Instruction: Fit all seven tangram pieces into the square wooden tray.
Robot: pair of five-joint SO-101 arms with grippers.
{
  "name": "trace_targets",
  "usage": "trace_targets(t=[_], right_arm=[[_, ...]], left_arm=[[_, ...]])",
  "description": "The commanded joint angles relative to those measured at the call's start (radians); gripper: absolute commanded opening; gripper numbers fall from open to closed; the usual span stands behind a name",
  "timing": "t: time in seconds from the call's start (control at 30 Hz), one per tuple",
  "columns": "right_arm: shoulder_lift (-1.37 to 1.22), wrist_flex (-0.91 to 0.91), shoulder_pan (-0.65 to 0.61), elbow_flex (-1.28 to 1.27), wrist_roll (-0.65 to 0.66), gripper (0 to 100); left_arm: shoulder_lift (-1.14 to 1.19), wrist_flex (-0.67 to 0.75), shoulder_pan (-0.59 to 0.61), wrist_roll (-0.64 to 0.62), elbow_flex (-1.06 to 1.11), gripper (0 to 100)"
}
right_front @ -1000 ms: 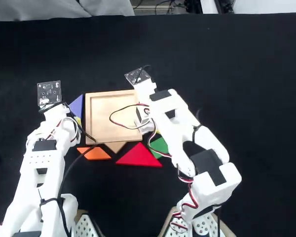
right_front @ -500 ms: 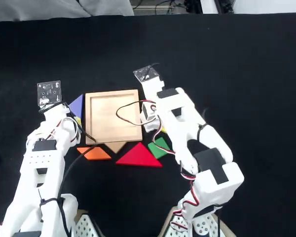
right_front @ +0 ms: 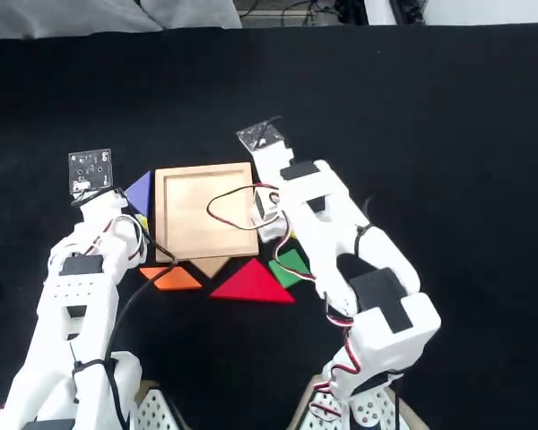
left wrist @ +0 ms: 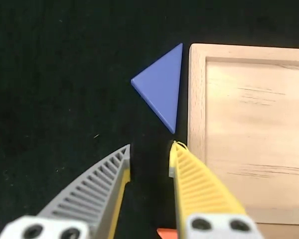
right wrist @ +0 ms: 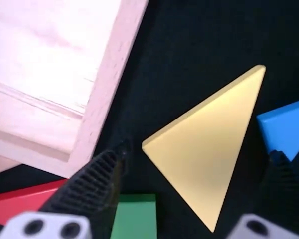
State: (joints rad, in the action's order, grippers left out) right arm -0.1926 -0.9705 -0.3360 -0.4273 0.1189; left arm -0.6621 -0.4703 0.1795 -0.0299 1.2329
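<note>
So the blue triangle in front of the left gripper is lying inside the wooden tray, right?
Not quite. The blue triangle is in front of the left gripper, but it lies outside the wooden tray, on the black table right beside the tray's rim. The left wrist view shows this.
</note>
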Motion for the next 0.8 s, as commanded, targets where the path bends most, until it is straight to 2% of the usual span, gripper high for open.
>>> trace_targets(t=[0.0, 0.77], right_arm=[[0.008, 0.014, -0.009, 0.031, 0.0, 40.0], [0.01, 0.034, -0.006, 0.005, 0.006, 40.0]], left_arm=[[-0.009, 0.02, -0.007, -0.011, -0.013, 14], [-0.009, 0.015, -0.007, -0.006, -0.01, 14]])
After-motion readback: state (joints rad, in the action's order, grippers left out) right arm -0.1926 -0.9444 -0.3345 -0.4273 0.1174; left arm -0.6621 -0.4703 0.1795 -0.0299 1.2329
